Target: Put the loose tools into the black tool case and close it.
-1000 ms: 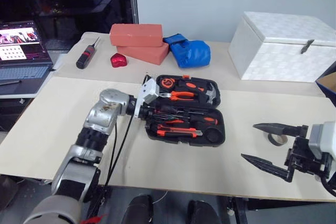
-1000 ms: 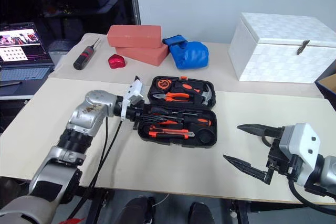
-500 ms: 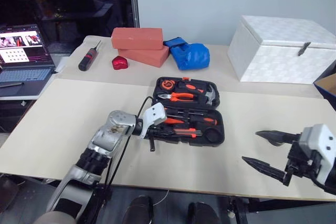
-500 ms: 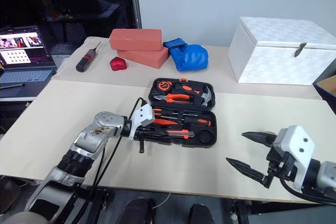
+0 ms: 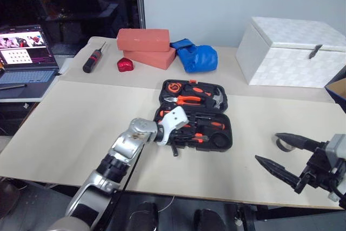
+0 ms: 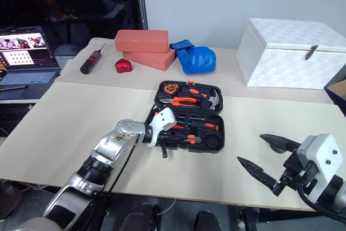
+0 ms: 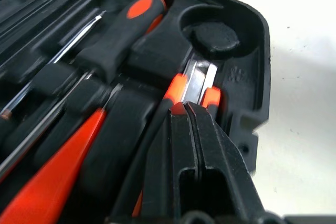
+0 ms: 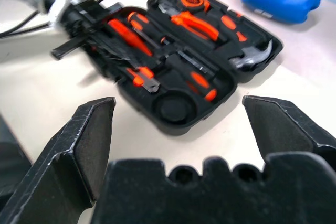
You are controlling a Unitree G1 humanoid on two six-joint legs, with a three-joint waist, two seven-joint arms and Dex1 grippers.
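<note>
Black tool case (image 5: 195,116) lies open mid-table, tools seated in its slots. Left gripper (image 5: 174,149) has swung right from the case's left edge to its near front edge, fingers (image 7: 194,145) pressed together, holding nothing, tips over the utility knife (image 7: 195,85) slot. Right gripper (image 5: 281,155) has drifted slightly back, fingers spread wide, empty, well right of the case. No legible writing or labels anywhere.

Left arm stretched forward, right arm held low

The left claw (image 5: 173,145) is pressed shut, its fingers angled downward and to the right. The right claw (image 6: 266,160) hangs spread wide, fingers (image 8: 86,145) well apart, pointing left.
</note>
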